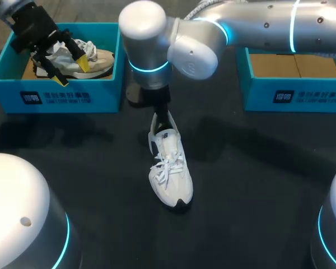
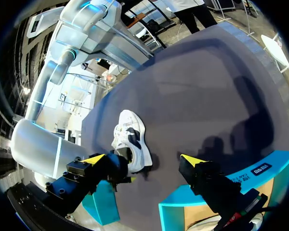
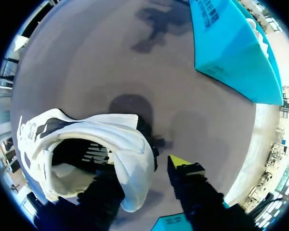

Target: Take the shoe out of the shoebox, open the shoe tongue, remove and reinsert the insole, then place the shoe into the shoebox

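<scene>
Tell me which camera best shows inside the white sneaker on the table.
Right wrist view: it looks straight into the white lace-up sneaker. Head view shows only its laced top from above; left wrist view, only its outside.

The dark tabletop (image 1: 241, 185) carries three things. A white shoe (image 1: 169, 168) stands upright on its sole near the middle, laces up, its dark-tipped toe towards the near edge and its heel towards the far side. Two teal shoeboxes sit along the far edge, well apart: the left shoebox (image 1: 56, 96) and the right shoebox (image 1: 302, 95), each with a printed front wall.
</scene>
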Controlling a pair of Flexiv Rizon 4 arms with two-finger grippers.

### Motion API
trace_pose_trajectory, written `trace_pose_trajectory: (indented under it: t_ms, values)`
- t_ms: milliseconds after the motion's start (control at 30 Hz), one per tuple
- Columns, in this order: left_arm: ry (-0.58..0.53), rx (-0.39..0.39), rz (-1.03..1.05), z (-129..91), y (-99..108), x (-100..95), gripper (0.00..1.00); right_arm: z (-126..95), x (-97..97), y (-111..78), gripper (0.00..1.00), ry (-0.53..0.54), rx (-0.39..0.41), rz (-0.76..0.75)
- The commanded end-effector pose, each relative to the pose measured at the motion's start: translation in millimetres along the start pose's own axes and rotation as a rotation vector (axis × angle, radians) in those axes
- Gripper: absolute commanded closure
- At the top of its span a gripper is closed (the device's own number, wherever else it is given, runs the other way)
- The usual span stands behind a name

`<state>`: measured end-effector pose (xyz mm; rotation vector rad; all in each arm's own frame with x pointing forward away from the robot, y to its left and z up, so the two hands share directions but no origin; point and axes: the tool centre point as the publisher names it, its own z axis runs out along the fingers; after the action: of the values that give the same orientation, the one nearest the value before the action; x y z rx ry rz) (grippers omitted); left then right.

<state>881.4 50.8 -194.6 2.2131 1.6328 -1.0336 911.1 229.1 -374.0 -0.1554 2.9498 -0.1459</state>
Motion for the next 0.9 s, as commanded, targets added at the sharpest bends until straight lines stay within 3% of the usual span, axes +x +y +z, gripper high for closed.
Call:
trace_pose_trajectory:
  t_ms: [33, 200, 367, 500, 900]
  values:
    - [0.002, 0.000, 0.000, -0.3, -0.4, 0.0, 0.00, 3.5, 1.5, -0.1, 0.71, 0.005, 0.008, 0.008]
    - [0.002, 0.000, 0.000, -0.3, -0.4, 0.0, 0.00, 5.9, 4.1, -1.2, 1.00, 0.007, 0.012, 0.042]
    - [0.002, 0.000, 0.000, -0.3, -0.4, 0.0, 0.00, 4.5, 7.6, -4.6, 1.00, 0.010, -0.005, 0.085]
    - [0.002, 0.000, 0.000, -0.3, -0.4, 0.0, 0.00, -8.7, 8.1, -8.2, 1.00, -0.002, -0.016, 0.105]
    - [0.002, 0.000, 0.000, -0.3, -0.4, 0.0, 0.00, -100.9, -11.0, -27.5, 1.00, 0.034, -0.044, 0.126]
